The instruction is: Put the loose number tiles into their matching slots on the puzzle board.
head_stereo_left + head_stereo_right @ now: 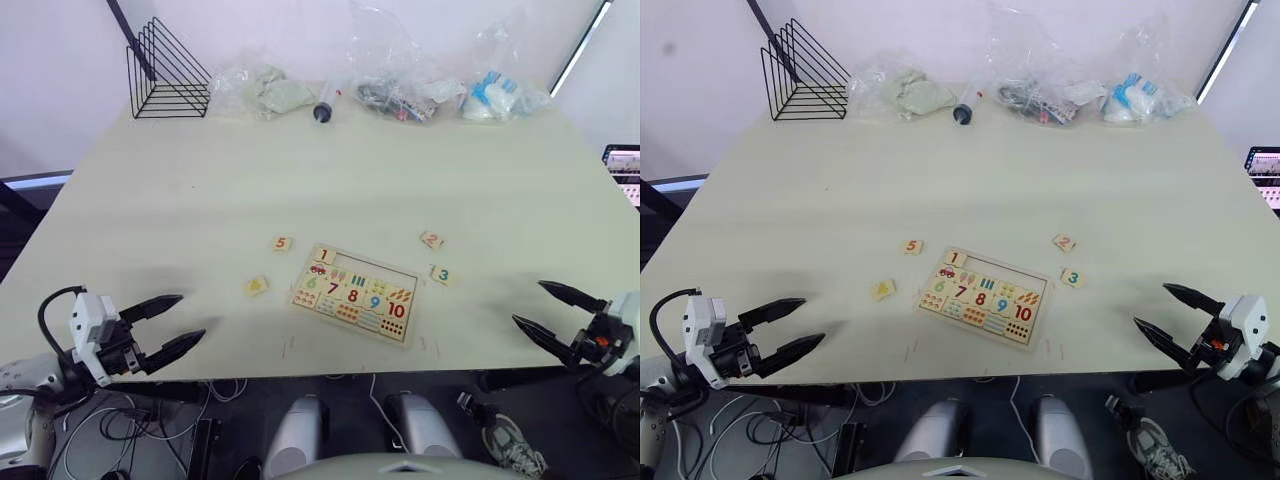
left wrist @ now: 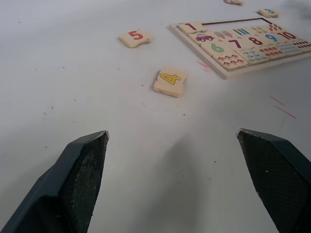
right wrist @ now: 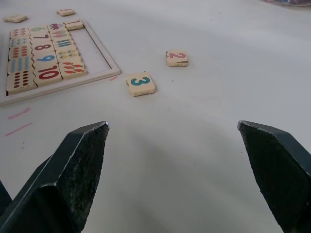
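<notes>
The puzzle board (image 1: 412,308) lies near the table's front edge, with tile 1 (image 1: 323,256) seated in its upper row and the other slots (image 1: 385,269) there open. Loose tiles lie around it: tile 5 (image 1: 282,243) and tile 4 (image 1: 257,286) to its left, tile 2 (image 1: 431,240) and tile 3 (image 1: 442,274) to its right. My left gripper (image 1: 172,324) hovers open at the front left, well short of tile 4 (image 2: 170,81). Over at the front right my right gripper (image 1: 556,313) is open too, short of tile 3 (image 3: 141,83).
A black wire rack (image 1: 166,74) stands at the far left of the table (image 1: 200,190). Clear plastic bags (image 1: 262,92) and a syringe-like tube (image 1: 325,104) line the far edge. Cables hang below the front edge.
</notes>
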Controlling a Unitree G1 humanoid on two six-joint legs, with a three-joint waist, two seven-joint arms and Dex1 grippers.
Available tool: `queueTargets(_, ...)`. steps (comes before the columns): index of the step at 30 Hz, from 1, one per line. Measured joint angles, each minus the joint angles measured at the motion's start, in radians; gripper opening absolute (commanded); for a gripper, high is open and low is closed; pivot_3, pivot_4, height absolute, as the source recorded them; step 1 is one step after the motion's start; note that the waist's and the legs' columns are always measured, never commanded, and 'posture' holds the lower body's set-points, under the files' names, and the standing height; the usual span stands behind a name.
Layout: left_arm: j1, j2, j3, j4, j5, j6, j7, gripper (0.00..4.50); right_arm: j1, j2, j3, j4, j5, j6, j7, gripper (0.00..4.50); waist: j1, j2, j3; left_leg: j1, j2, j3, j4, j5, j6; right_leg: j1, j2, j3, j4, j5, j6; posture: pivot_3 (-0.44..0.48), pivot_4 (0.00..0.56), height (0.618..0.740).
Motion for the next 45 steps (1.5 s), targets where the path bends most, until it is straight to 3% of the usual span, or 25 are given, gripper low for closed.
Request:
queueTargets(23,-0.048,-0.02,0.006,0.045,0.0,-0.025,-0.003,4.5,-0.028,0.001,0.022,0.02,0.011,-0.011,0.02,4.47,0.0,0.0,0.0,0.002,0.0,0.001,-0.001,0.0,0.0,0.001,0.0,0.001,0.0,0.0,0.0,0.0,0.15,0.74)
queueTargets(45,-0.037,-0.107,-0.002,-0.026,0.001,-0.043,0.115,4.5,-0.007,0.015,0.03,0.01,0.01,-0.013,0.017,4.47,0.001,0.0,0.0,0.002,0.001,0.0,-0.001,0.0,0.0,0.001,0.0,0.001,0.0,0.0,0.0,0.0,0.15,0.74)
